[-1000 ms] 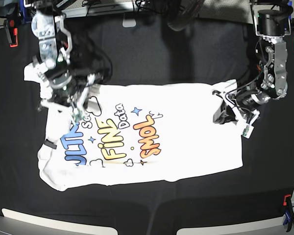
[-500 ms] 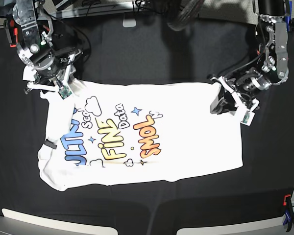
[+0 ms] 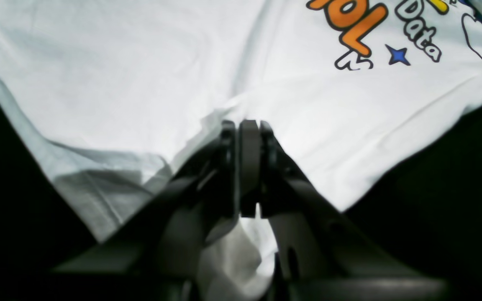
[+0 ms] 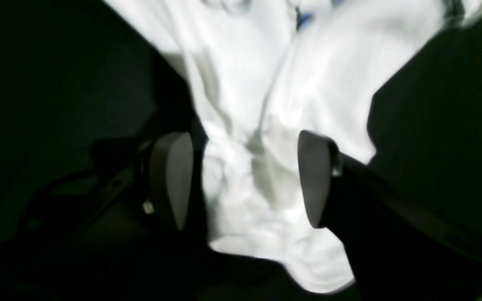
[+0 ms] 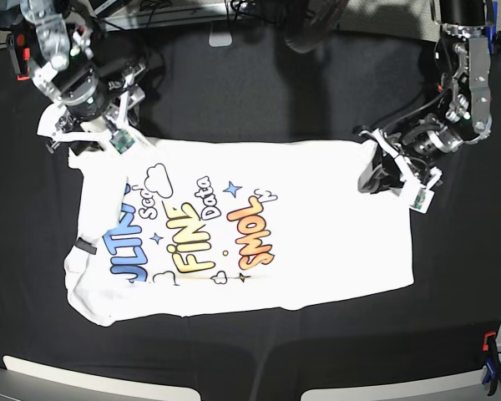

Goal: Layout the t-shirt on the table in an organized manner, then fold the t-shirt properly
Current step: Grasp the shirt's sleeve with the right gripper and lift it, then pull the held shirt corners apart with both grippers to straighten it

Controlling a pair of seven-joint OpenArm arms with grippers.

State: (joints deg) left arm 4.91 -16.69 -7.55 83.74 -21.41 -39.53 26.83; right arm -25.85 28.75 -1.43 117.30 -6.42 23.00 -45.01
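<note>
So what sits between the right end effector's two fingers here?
A bunched fold of the t-shirt lies between the open fingers of the right end effector, neither finger clearly pressing on it; the right wrist view shows this.

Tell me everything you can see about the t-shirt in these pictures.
The t-shirt is white cloth with a cartoon print in blue, yellow and orange. It lies print-up, mostly flat, on the table. The left gripper is shut on its hem corner. The right gripper is open, its jaws around a bunched sleeve.
</note>
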